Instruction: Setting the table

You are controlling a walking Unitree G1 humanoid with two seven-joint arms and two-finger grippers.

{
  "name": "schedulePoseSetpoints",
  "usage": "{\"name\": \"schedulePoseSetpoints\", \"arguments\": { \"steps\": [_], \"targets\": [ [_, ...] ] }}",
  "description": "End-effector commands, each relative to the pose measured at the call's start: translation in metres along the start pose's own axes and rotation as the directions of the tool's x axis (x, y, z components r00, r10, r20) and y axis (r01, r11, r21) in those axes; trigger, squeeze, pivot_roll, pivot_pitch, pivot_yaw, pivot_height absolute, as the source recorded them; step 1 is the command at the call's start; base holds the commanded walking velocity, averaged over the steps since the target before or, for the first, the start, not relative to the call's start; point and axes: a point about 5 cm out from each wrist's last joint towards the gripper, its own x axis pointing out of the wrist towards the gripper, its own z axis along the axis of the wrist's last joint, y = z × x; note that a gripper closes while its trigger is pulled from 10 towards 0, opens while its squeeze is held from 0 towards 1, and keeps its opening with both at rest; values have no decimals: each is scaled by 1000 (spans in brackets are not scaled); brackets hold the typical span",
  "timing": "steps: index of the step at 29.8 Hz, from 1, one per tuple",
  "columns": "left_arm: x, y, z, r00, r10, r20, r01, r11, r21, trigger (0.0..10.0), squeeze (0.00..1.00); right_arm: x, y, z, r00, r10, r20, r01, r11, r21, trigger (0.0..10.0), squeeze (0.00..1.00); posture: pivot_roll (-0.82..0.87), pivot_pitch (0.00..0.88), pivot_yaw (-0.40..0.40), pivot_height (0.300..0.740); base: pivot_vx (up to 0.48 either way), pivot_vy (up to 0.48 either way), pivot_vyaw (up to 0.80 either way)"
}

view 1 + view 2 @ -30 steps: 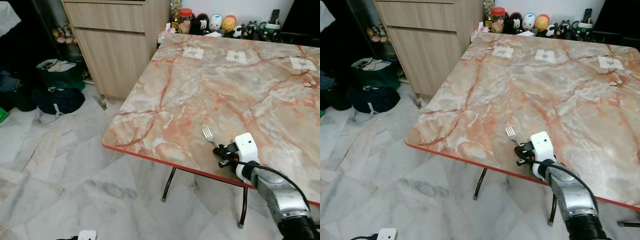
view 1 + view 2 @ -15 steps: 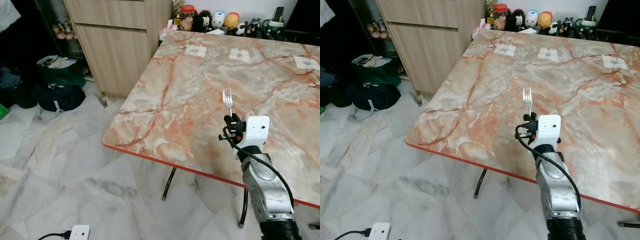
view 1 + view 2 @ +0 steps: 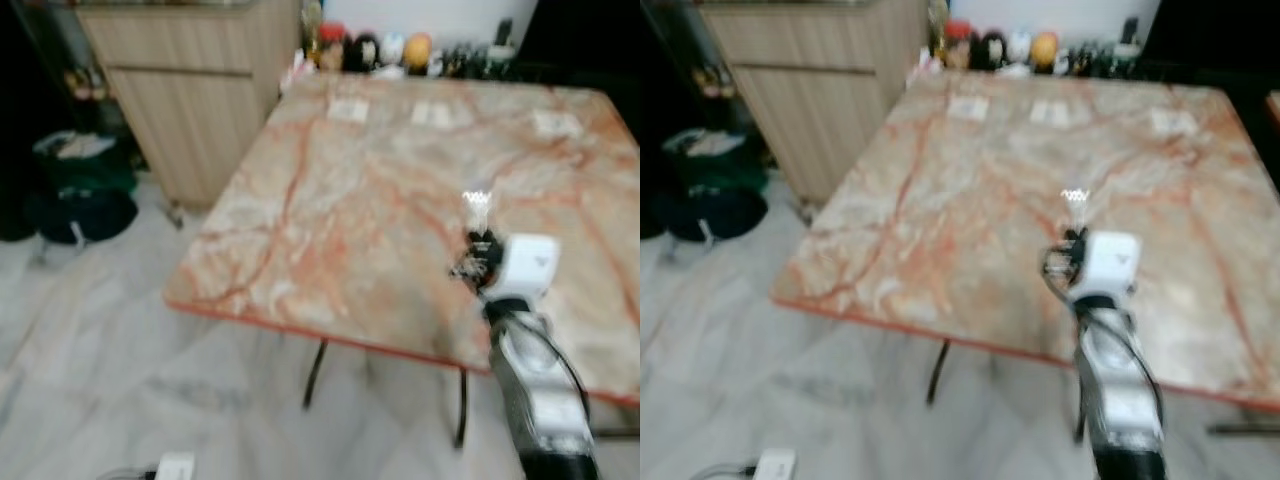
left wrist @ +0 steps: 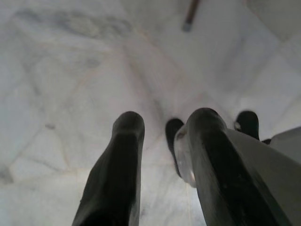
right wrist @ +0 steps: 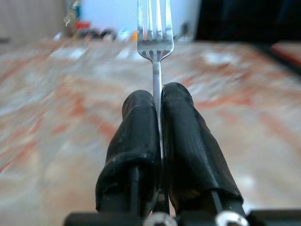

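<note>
Held level between pressed-together black fingers: one metal fork, tines forward, pinched by the right gripper above the near part of the marble table. Table: three pale squares near its far edge, a blurred row of jars and figurines at the back. Wooden cabinet beside it; dark bags on the floor. Left gripper: fingers spread over marble floor.

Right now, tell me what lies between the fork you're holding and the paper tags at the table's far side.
Bare marble tabletop. In the left eye view, nothing sits between the fork, held by the right gripper, and the paper tags.
</note>
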Motion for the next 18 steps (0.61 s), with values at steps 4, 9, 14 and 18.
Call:
{"name": "schedulePoseSetpoints", "arguments": {
  "steps": [4, 9, 14, 18],
  "targets": [
    [-3, 2, -9, 999, 6, -35, -6, 1000, 10, 10000, 0, 2, 6, 9, 999, 5, 44, -6, 1000, 18, 10000, 0, -83, 15, 21, 740, 0, -480, 0],
    [-2, 5, -7, 999, 11, -36, -11, 1000, 11, 10000, 0, 2, 7, 7, 999, -16, 30, 15, 999, 32, 10000, 0, -80, 34, 23, 740, 0, -480, 0],
    [-2, 7, -5, 999, 17, -38, -16, 1000, 14, 10000, 0, 3, 6, 7, 999, -29, 34, 27, 999, 39, 10000, 0, -80, 54, 27, 740, 0, -480, 0],
    [-1, 8, -4, 999, 21, -39, -21, 1000, 14, 10000, 0, 4, 5, 10, 998, -46, 48, 43, 998, 48, 10000, 0, -83, 66, 33, 740, 0, -480, 0]
  ]
}}
